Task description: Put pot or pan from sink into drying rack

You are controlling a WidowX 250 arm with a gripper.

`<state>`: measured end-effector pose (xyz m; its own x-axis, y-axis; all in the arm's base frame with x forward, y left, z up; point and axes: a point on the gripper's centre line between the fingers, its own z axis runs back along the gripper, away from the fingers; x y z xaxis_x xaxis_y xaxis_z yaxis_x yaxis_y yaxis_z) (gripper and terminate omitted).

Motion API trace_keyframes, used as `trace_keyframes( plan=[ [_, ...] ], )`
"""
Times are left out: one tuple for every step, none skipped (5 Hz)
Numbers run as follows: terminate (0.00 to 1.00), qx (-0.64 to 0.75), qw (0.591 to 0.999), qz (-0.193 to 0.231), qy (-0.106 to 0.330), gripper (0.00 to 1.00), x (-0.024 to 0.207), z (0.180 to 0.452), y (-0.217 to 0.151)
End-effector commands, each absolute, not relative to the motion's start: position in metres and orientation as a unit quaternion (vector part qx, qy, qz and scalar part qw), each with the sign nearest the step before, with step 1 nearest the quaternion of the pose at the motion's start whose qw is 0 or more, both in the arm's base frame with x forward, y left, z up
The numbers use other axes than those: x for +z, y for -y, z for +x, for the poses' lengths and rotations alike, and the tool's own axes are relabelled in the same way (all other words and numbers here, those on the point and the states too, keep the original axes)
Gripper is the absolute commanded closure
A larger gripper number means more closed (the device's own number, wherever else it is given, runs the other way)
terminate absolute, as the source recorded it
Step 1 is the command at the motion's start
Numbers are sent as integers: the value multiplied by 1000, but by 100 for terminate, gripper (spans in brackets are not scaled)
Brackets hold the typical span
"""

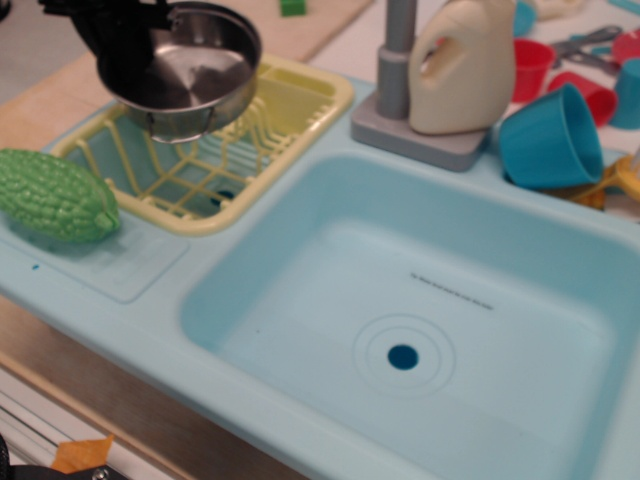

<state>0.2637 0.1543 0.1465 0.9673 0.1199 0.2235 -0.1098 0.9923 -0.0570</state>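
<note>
The shiny steel pan (195, 72) hangs tilted in the air above the far left part of the pale yellow drying rack (290, 130). My black gripper (125, 50) is shut on the pan's left rim and hides that side of it. A wire loop handle hangs below the pan. The light blue sink (300, 270) lies to the right, with nothing in it but its dark blue drain hole (403, 356).
A green bumpy toy gourd (55, 195) lies on the drainboard left of the rack. A grey faucet post (398, 45) and a cream jug (465, 65) stand behind the sink. Blue and red cups (550, 135) crowd the far right.
</note>
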Motion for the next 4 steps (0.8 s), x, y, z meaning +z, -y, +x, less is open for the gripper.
trace_keyframes(
  plan=[
    [0,27,990,-42,128,0,147,276,-163],
    [0,27,990,-42,128,0,147,276,-163],
    [0,27,990,-42,128,0,147,276,-163],
    [100,27,990,-42,128,0,147,276,-163]
  ],
)
